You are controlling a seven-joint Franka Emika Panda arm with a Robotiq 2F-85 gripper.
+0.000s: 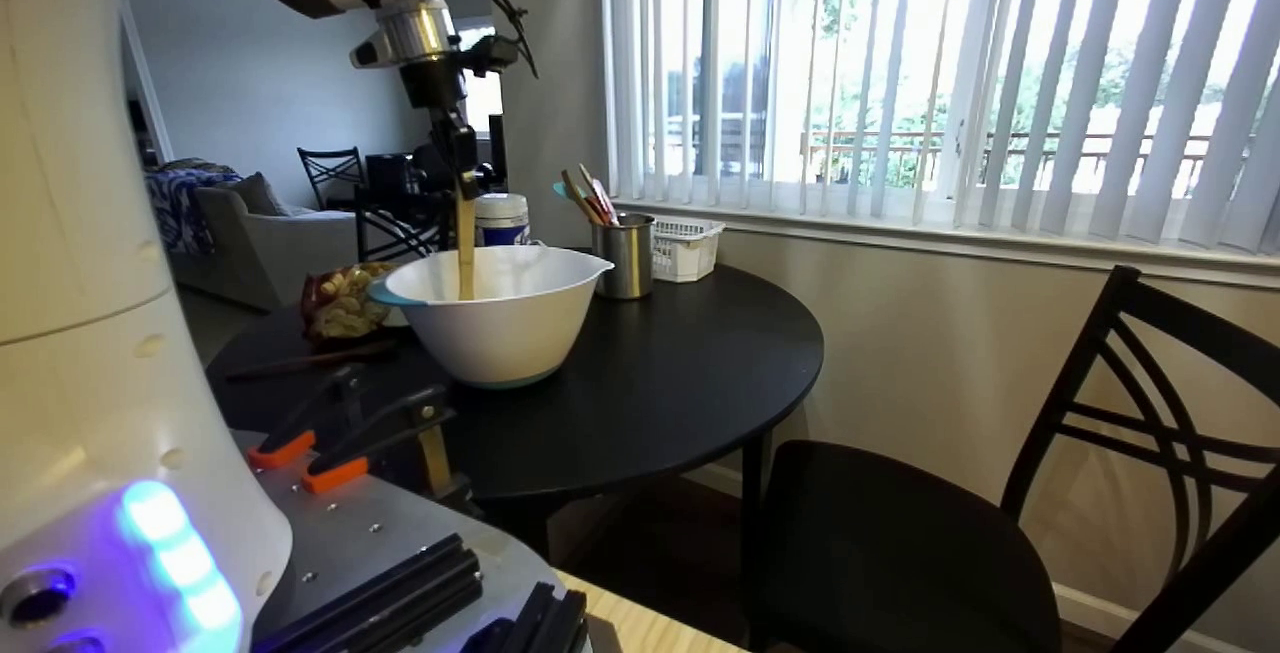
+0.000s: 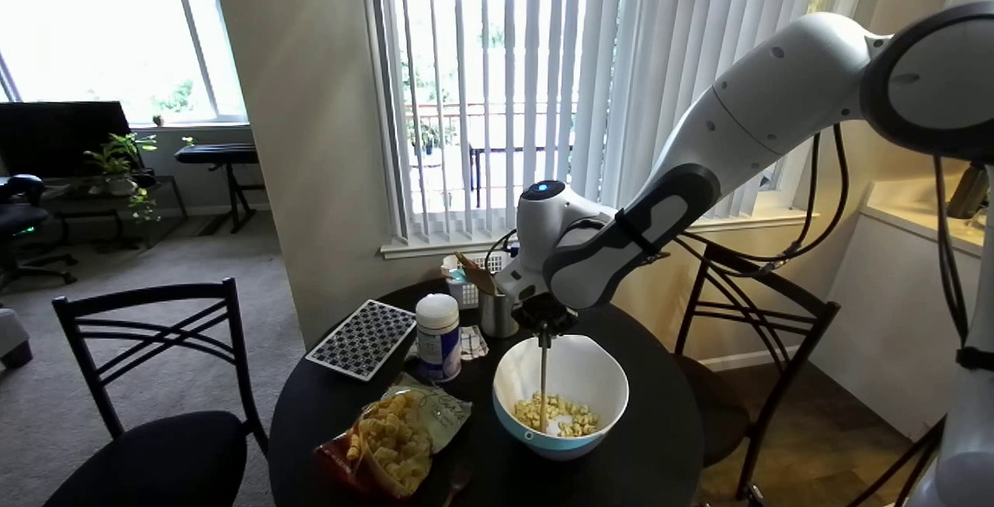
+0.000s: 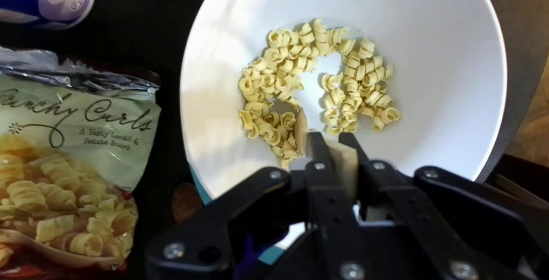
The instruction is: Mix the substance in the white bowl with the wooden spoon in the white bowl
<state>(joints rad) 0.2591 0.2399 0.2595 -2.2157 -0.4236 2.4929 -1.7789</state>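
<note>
Pincer (image 3: 333, 138) pts dn, abv bowl (image 1: 505, 338).

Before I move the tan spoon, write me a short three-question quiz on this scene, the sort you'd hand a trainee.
1. True or false: the curled pieces cover the whole floor of the white bowl.

2. Multiple choice: what do the jaws hold?
A) the metal cup
B) the tan wooden spoon
C) nothing

3. Fill in the blank: in the wrist view, the large script on the snack bag ends in the word ____.

Key:
1. False; the wrist view shows a bare white patch in the middle of them.
2. B
3. Curls
</note>
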